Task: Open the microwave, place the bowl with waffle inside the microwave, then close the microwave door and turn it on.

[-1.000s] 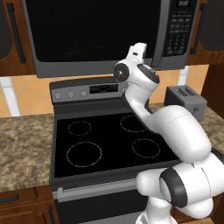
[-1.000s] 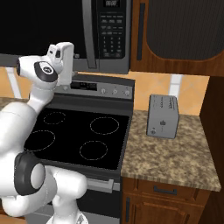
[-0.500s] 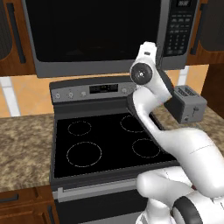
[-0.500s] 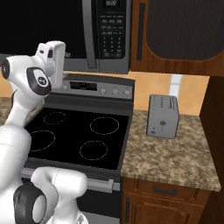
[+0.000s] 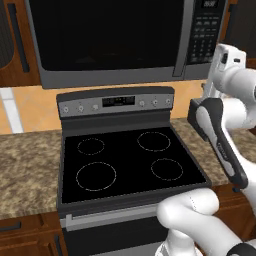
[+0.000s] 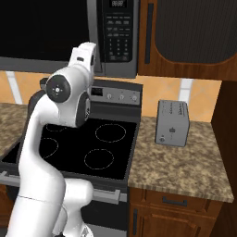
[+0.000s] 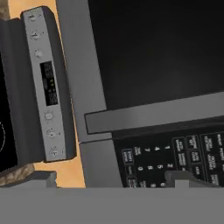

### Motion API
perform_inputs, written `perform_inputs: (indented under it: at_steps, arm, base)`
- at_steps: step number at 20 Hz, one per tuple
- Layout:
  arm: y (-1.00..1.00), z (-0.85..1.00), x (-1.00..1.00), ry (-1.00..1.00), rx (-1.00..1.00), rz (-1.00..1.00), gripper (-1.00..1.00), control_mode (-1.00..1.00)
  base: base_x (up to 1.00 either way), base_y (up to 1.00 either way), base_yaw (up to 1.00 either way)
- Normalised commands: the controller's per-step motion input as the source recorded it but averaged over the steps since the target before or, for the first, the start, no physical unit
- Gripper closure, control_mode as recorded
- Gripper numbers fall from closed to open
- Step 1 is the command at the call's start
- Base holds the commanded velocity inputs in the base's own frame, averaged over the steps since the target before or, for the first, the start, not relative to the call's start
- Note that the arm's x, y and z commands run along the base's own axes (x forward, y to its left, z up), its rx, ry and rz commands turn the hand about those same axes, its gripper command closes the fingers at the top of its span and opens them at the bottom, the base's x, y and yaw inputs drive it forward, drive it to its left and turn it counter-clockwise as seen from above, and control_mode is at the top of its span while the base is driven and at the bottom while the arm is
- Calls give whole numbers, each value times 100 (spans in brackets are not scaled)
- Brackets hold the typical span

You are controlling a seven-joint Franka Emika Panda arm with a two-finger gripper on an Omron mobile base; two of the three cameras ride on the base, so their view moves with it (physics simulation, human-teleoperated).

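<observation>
My pincer [image 7: 111,177] is spread wide, empty. The handle [image 7: 153,114] lies just ahead — keypad [image 7: 175,155] beside it. Rolled like this, I might hit keys instead of gripping.

The microwave [image 5: 125,42], a wide grey-steel unit, hangs above the stove between wooden cabinets. Its microwave door [image 5: 107,35], a black glass panel in a grey frame, sits shut and flush with the front. A tall vertical grey handle bar [image 5: 183,37] runs along the door's right edge, just beside the black keypad panel [image 6: 119,32] with its small display at the top.
</observation>
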Motion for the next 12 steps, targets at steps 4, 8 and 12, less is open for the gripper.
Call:
perform_inputs:
  at_steps: [4,8,12]
  arm:
    - [-39,0,6,-10,3,29,-100,-100]
    - [9,0,13,-10,0,11,100,-100]
    - [32,0,54,-12,0,3,100,-100]
  base:
    - [0,0,0]
    - [0,0,0]
    - [0,0,0]
